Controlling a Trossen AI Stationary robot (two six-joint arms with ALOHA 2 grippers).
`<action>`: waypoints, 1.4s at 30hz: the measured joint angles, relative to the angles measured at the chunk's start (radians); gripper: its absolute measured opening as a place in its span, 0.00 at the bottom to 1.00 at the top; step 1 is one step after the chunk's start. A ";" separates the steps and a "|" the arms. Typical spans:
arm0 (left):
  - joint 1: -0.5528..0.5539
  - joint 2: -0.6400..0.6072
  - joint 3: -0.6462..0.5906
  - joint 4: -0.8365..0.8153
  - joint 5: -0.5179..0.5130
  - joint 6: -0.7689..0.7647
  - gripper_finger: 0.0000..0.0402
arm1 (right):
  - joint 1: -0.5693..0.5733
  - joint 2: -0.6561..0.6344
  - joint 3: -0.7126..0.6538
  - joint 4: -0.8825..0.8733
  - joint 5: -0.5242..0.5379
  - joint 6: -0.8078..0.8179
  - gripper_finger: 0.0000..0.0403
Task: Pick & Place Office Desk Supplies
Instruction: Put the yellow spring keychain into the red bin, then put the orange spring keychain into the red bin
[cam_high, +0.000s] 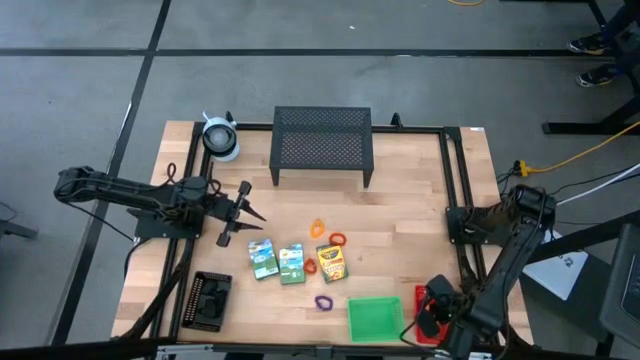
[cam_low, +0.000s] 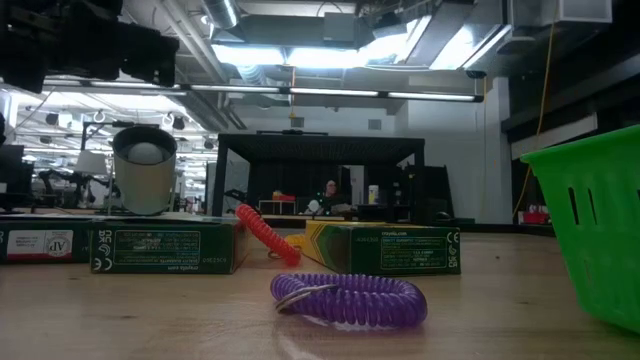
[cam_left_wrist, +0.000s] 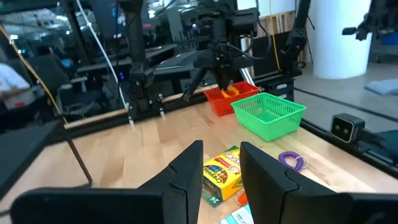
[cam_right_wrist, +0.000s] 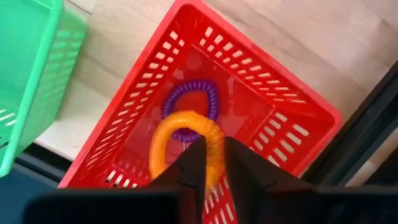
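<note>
The right gripper (cam_right_wrist: 208, 163) hung over the red tray (cam_right_wrist: 297, 127) at the table's near right corner. Its fingers stood close together with an orange loop (cam_right_wrist: 180, 134) between them; whether they still pinched it or had just let go could not be told. Below that loop a purple loop (cam_right_wrist: 190, 103) lay on the tray floor. The green tray (cam_high: 374, 318) stood just beside the red one, on its left in the high view.

On the near edge at the left sat the black tray (cam_high: 209, 300), with small dark pieces in its compartments. Near the green tray a second purple loop (cam_high: 323, 301) lay on bare wood. In the low view it lay in front of the boxes.

Mid-table, three boxes lay in a row: two green-white boxes (cam_high: 263, 257) (cam_high: 291, 263) and the crayon box (cam_high: 331, 262), with a red-orange loop (cam_high: 310, 267) between the second box and the crayon box. Two more loops, one red-orange (cam_high: 337, 239) and one orange (cam_high: 317, 228), lay just beyond the crayon box.

The left gripper (cam_high: 251, 222) hovered above the table, left of the boxes, fingers partly apart and holding nothing. Its wrist view looked past the crayon box toward the two trays and the right arm.

At the far edge stood the mesh stand (cam_high: 322, 144), well apart from the supplies, and a whitish lamp (cam_high: 221, 136) at the far left corner. Nothing lay between the boxes and the trays except the purple loop.
</note>
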 joint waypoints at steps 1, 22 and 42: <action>0.000 0.000 0.000 -0.005 0.000 -0.009 0.25 | 0.000 0.003 0.000 -0.001 0.005 0.000 0.20; -0.002 0.000 0.000 -0.046 0.000 -0.013 0.25 | -0.020 0.008 0.000 0.000 0.447 -0.044 0.53; -0.013 0.000 0.000 -0.039 -0.002 -0.071 0.25 | -0.647 0.019 0.002 0.592 0.649 -1.203 0.43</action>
